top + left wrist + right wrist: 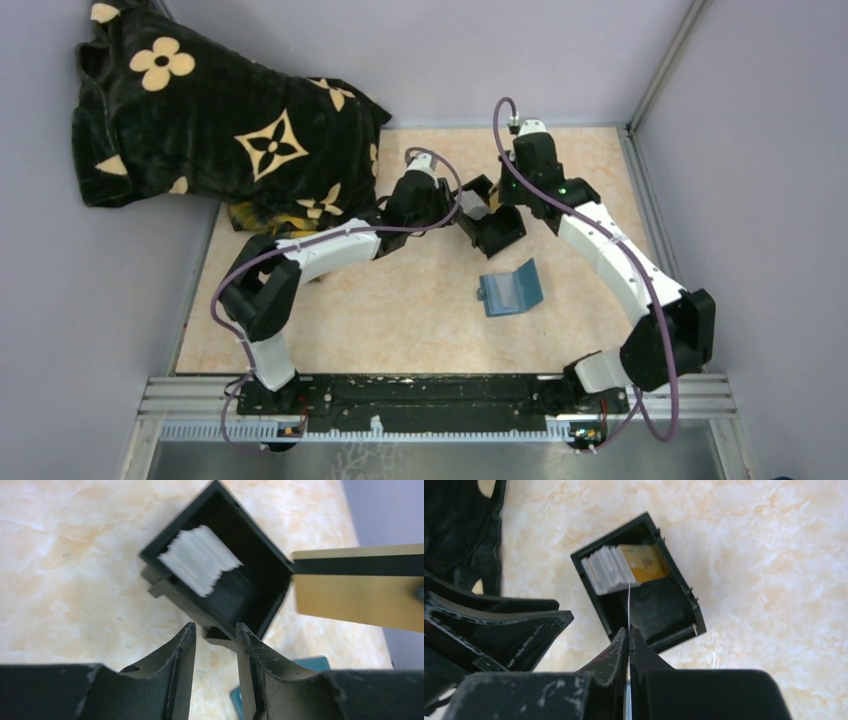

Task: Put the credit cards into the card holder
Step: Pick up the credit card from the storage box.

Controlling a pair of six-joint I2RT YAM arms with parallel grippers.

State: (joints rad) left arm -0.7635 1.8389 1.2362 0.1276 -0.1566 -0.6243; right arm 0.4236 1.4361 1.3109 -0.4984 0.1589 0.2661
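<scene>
Right gripper (629,630) pinched shut on one gold card (360,592) over black box (664,615), other credit cards (609,570) stacked inside, left gripper (215,630) part open beside the box, blue card holder (510,290) lay open nearer, slightly right.

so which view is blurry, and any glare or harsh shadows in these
left wrist: black box and its credit cards smeared by blur, held card cropped at the frame edge, fingers sharp; right wrist: crisp, that card only a thin edge in the right gripper; top: even soft light, no glare
</scene>
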